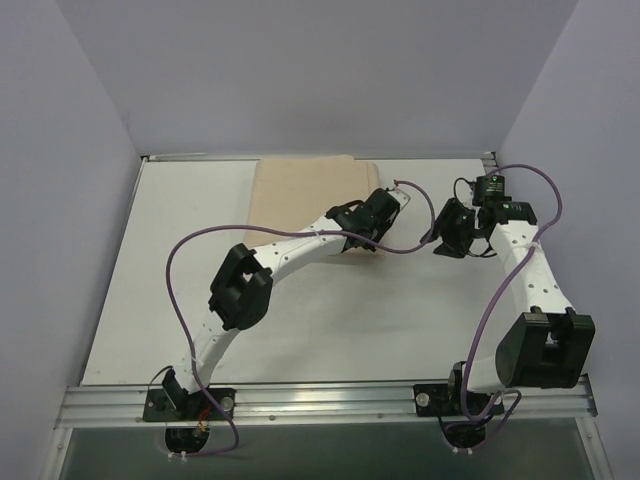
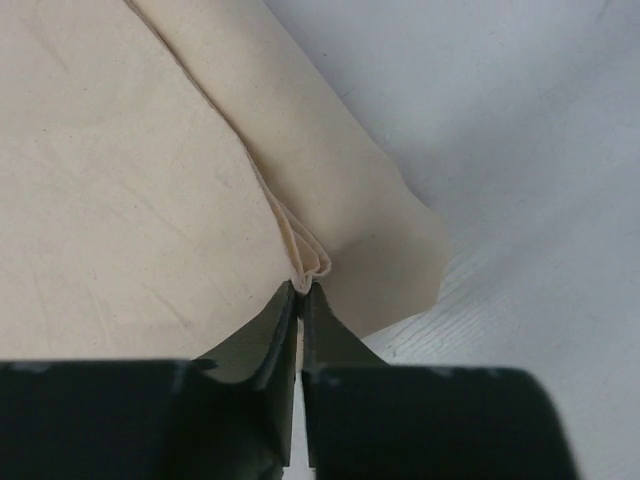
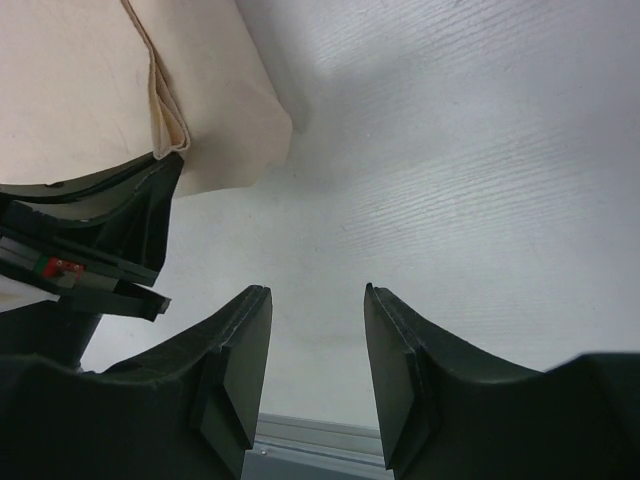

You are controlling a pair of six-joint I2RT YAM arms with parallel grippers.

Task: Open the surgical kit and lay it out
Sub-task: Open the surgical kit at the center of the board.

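Observation:
The beige cloth wrap lies folded shut at the back middle of the white table. My left gripper is at the wrap's near right corner. In the left wrist view it is shut on a folded edge of the cloth wrap, and the pinched layers bunch up just past the tips. My right gripper hovers to the right of the wrap; in the right wrist view it is open and empty over bare table, and the wrap's corner shows at the upper left. The mesh tray and the steel instruments are hidden.
The left gripper's body sits close on the left in the right wrist view. A metal rail runs along the near table edge, and it also shows in the right wrist view. Grey walls enclose the table on three sides.

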